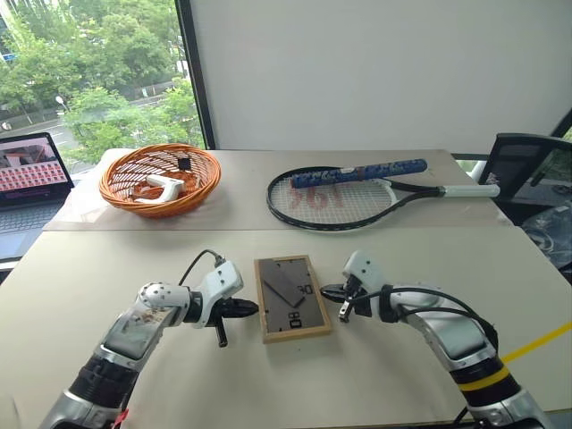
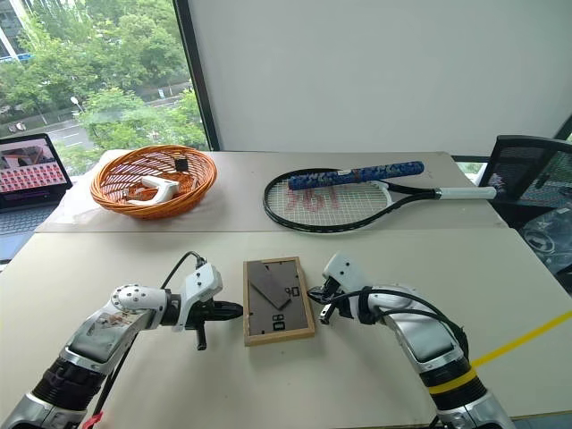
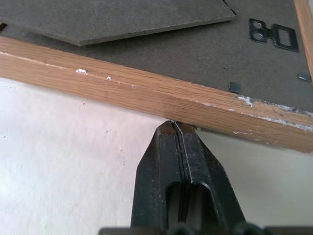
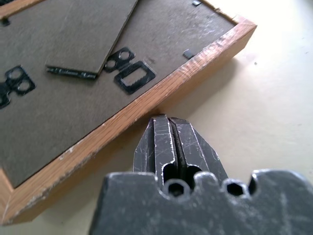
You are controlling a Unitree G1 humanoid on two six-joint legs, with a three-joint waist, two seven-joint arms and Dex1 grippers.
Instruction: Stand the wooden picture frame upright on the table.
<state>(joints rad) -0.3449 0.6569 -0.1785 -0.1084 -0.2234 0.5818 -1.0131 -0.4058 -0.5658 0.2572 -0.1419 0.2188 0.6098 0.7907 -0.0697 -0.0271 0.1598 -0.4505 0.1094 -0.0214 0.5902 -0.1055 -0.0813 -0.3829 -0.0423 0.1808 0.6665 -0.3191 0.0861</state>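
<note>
The wooden picture frame (image 1: 292, 298) lies flat on the table (image 1: 375, 375), dark grey back panel up, its hinged stand (image 1: 282, 286) folded against the back. My left gripper (image 1: 250, 308) is shut, its tip at the frame's left edge; the left wrist view shows the closed fingertips (image 3: 173, 128) right against the wooden rim (image 3: 146, 93). My right gripper (image 1: 327, 291) is shut too, its tip at the frame's right edge, and the right wrist view shows its fingers (image 4: 166, 128) against the rim (image 4: 161, 95). Neither gripper holds anything.
At the back lie a tennis racket (image 1: 357, 198) with a white grip and an orange wicker basket (image 1: 159, 179) holding small items. A laptop (image 1: 31, 170) stands off the table's left, a black chair (image 1: 523, 165) at the right. Yellow tape (image 1: 536, 344) crosses the near right corner.
</note>
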